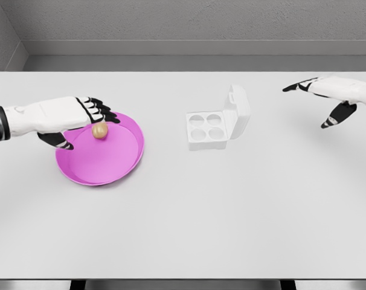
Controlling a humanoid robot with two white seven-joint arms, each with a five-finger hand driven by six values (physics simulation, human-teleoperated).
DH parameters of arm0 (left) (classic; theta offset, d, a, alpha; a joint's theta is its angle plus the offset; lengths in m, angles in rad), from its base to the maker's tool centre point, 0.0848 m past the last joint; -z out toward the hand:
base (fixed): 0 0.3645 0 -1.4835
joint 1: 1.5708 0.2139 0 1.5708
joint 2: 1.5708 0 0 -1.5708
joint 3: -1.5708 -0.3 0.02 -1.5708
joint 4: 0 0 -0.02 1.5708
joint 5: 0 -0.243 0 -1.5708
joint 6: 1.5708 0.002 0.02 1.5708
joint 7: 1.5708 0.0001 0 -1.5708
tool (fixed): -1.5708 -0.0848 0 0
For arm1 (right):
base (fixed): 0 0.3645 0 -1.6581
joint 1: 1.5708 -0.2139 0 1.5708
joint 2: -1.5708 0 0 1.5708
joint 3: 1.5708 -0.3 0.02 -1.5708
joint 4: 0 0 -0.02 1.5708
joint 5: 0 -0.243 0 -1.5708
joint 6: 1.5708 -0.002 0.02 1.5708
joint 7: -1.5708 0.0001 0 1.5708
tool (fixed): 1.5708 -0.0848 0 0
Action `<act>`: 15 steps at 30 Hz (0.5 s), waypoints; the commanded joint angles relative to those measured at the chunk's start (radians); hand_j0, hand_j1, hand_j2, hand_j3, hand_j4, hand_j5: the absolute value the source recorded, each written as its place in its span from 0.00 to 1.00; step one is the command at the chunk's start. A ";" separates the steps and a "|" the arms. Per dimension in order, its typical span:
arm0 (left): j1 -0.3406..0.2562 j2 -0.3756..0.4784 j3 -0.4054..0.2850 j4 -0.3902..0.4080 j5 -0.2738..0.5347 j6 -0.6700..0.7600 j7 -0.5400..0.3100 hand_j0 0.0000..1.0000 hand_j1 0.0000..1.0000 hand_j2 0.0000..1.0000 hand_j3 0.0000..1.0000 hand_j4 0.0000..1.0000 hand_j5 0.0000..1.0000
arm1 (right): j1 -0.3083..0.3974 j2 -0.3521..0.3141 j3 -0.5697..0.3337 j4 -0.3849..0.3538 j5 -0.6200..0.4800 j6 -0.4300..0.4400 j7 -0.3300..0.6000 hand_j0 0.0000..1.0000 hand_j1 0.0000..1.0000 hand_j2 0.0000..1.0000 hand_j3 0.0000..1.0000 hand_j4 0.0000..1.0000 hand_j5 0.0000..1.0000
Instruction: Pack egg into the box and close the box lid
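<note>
My left hand (80,115) reaches over the far rim of the pink plate (110,166), fingers (101,110) curved just above the egg (99,130); whether they touch it I cannot tell. The egg lies in the plate, near its back edge. My right hand (331,96) hovers at the table's (183,229) far right, fingers spread, its arm cut off by the frame. Between them stands the white box (216,127), lid up, four cups showing. No writing is legible on it.
</note>
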State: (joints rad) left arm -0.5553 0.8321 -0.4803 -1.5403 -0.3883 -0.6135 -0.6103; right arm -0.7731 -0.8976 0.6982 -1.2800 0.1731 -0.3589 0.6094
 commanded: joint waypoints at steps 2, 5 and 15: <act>-0.008 -0.041 -0.001 0.092 0.039 0.003 -0.001 1.00 1.00 1.00 1.00 1.00 1.00 | 0.000 -0.006 0.011 0.002 -0.021 0.005 0.001 1.00 1.00 1.00 1.00 1.00 1.00; -0.021 -0.059 -0.006 0.132 0.132 0.003 -0.001 1.00 1.00 1.00 1.00 1.00 1.00 | 0.000 -0.007 0.011 0.018 -0.014 0.000 0.001 1.00 1.00 1.00 1.00 1.00 1.00; -0.044 -0.044 -0.043 0.195 0.201 0.003 -0.001 1.00 1.00 1.00 1.00 1.00 1.00 | -0.011 -0.040 0.116 0.008 -0.010 -0.025 0.001 1.00 1.00 1.00 1.00 1.00 1.00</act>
State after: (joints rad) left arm -0.6013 0.7850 -0.5215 -1.3621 -0.2000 -0.6135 -0.6113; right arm -0.7839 -0.9335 0.8005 -1.2687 0.1665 -0.3852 0.6112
